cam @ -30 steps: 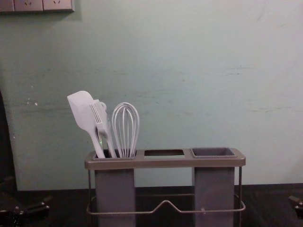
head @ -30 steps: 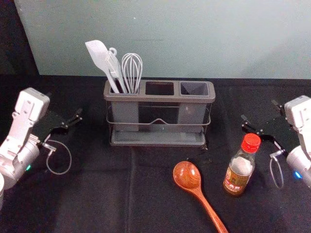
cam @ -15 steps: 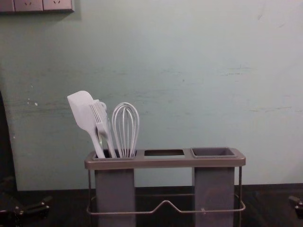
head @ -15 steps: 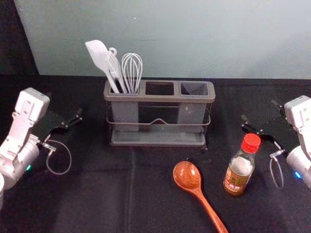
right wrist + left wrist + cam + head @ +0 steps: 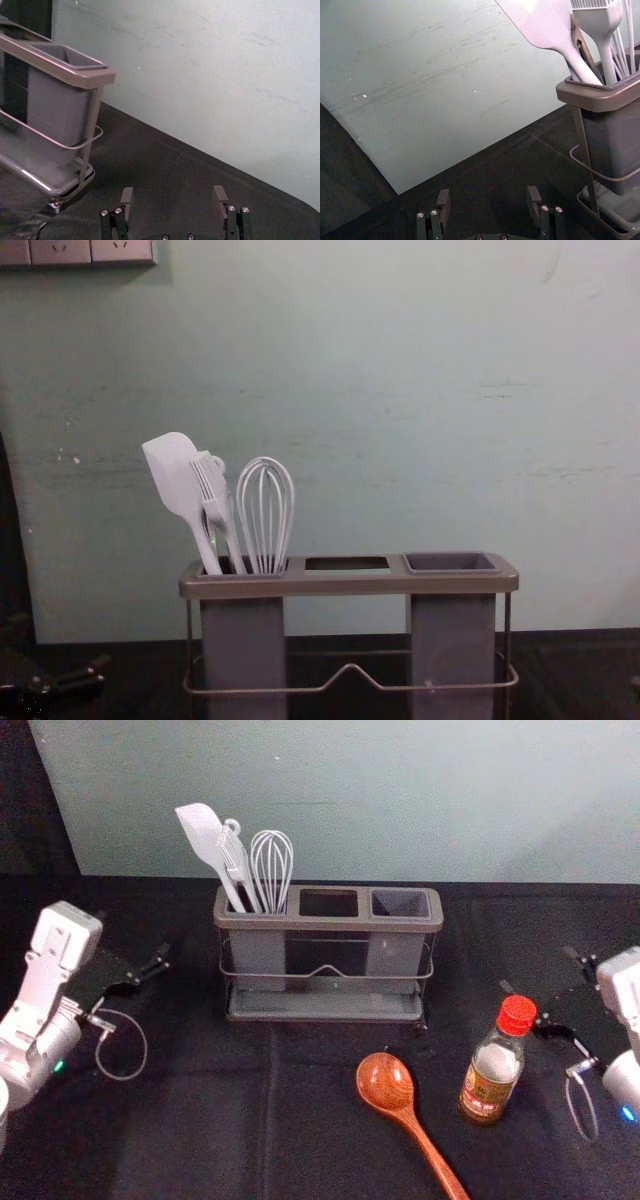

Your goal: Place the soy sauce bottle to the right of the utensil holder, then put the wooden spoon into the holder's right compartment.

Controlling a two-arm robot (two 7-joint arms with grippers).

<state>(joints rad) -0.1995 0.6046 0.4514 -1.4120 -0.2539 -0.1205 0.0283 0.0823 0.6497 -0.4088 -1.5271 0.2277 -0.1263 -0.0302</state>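
Note:
In the head view my right gripper [image 5: 545, 974] stands open behind and to the right of the soy sauce bottle [image 5: 492, 1065], not touching it. The bottle is upright with a red cap. The wooden spoon [image 5: 386, 1082] lies bowl-end toward the utensil holder [image 5: 328, 924], left of the bottle. The holder's right compartment [image 5: 400, 904] holds nothing. My left gripper [image 5: 134, 963] is parked at the left. The left wrist view has the open left gripper [image 5: 490, 200]; in the right wrist view the right gripper [image 5: 173, 200] has nothing between its fingers.
White utensils, a spatula [image 5: 205, 838] and a whisk [image 5: 272, 870] among them, rise from the holder's left compartment. A pale wall [image 5: 400, 800] stands behind the black-covered table [image 5: 180, 1140].
My right gripper and arm have shifted outward to the right and slightly toward the front. The left arm, bottle, spoon and holder have stayed put.

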